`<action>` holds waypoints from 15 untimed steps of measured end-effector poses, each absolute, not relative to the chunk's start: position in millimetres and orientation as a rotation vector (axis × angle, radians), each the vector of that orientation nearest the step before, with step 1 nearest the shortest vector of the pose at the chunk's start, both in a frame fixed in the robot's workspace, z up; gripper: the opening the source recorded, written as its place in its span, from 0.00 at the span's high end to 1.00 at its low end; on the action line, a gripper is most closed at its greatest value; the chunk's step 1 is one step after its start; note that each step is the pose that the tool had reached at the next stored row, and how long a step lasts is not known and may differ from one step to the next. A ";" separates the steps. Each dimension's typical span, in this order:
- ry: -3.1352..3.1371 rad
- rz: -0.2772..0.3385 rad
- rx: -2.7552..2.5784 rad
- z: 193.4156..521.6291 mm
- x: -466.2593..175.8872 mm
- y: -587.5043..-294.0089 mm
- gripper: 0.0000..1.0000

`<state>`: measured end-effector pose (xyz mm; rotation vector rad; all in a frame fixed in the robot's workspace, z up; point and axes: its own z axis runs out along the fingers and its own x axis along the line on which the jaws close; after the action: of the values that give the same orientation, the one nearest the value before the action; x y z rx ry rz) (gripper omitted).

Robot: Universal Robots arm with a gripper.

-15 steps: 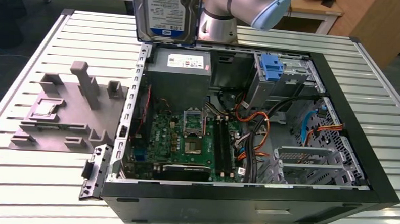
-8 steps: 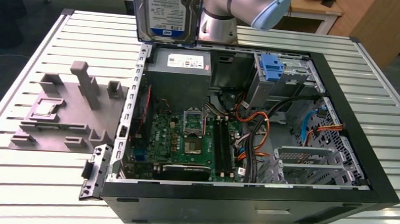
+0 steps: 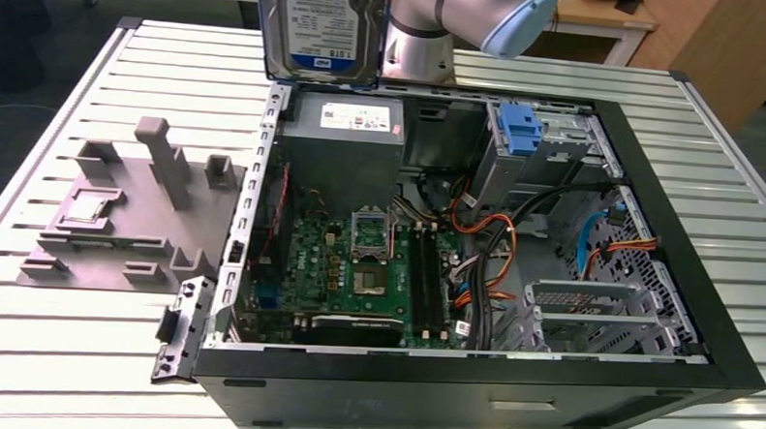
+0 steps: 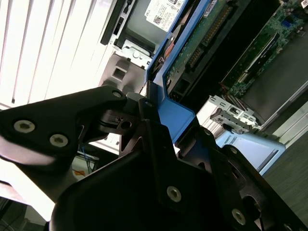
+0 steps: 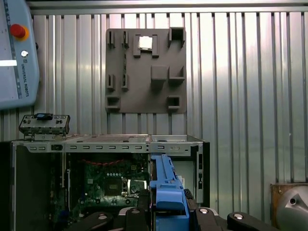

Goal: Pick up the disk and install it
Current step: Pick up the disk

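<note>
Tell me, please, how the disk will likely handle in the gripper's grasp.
Probably stiff: the disk hangs upright without sagging. Likely dense for its size, being metal-cased. The gripper clamps smooth plastic blue rails, so it might slip.

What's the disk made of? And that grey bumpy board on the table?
The disk looks like silver-grey metal under a white-and-blue paper label. Its blue rails look like smooth plastic. The grey board is probably matte plastic: dull, no shine.
</note>
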<state>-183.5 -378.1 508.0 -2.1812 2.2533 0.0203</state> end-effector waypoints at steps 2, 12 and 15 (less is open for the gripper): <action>2.253 0.020 -2.181 508.0 -182.8 -378.1 0.63; 2.253 0.020 -2.181 508.0 -179.2 -378.1 0.63; 2.253 0.020 -2.181 508.0 -178.0 -378.1 0.63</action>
<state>-178.0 -378.1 508.0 -2.1812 2.2533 0.0203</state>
